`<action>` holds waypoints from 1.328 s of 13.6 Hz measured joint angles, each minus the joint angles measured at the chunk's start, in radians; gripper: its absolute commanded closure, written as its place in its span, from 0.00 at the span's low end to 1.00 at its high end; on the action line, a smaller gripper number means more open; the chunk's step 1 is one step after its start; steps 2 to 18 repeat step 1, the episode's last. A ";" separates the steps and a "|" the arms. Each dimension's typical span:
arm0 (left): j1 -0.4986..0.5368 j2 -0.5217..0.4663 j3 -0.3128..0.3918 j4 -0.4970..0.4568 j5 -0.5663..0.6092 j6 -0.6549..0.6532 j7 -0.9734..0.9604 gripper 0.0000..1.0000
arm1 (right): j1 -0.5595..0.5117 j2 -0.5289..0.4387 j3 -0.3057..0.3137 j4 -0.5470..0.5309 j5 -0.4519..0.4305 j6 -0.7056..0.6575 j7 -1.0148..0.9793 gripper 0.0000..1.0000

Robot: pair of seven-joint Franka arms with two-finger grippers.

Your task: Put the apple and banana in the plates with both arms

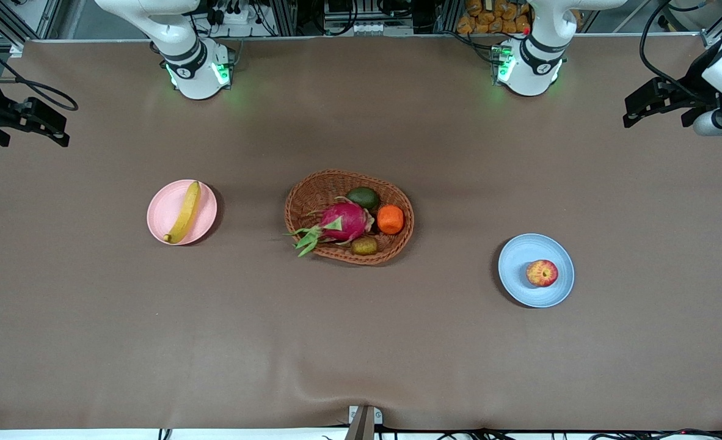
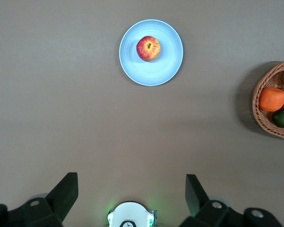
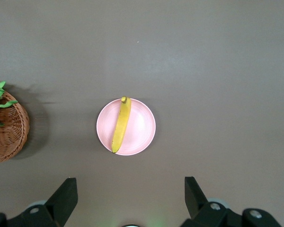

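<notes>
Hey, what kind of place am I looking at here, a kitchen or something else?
Most likely a robotics lab, not a kitchen. Two white robot arms are bolted along one edge of a brown-covered table, aluminium framing and cables sit past that edge, and fruit is staged in a wicker basket.

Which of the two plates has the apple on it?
The pale blue plate, toward the left arm's end, holds the apple; the pink plate holds the banana.

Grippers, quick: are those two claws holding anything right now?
Left gripper: open, holding nothing, high over the table.
Right gripper: open, holding nothing, high over the table.
</notes>
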 measured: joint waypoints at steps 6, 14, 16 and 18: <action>-0.002 0.000 -0.001 0.000 0.000 0.000 0.000 0.00 | -0.003 0.000 -0.004 0.000 0.000 0.001 -0.005 0.00; -0.002 0.000 -0.001 0.000 0.000 0.000 0.000 0.00 | -0.003 0.000 -0.004 0.000 0.000 0.001 -0.005 0.00; -0.002 0.000 -0.001 0.000 0.000 0.000 0.000 0.00 | -0.003 0.000 -0.004 0.000 0.000 0.001 -0.005 0.00; -0.002 0.000 -0.001 0.000 0.000 0.000 0.000 0.00 | -0.003 0.000 -0.004 0.000 0.000 0.001 -0.005 0.00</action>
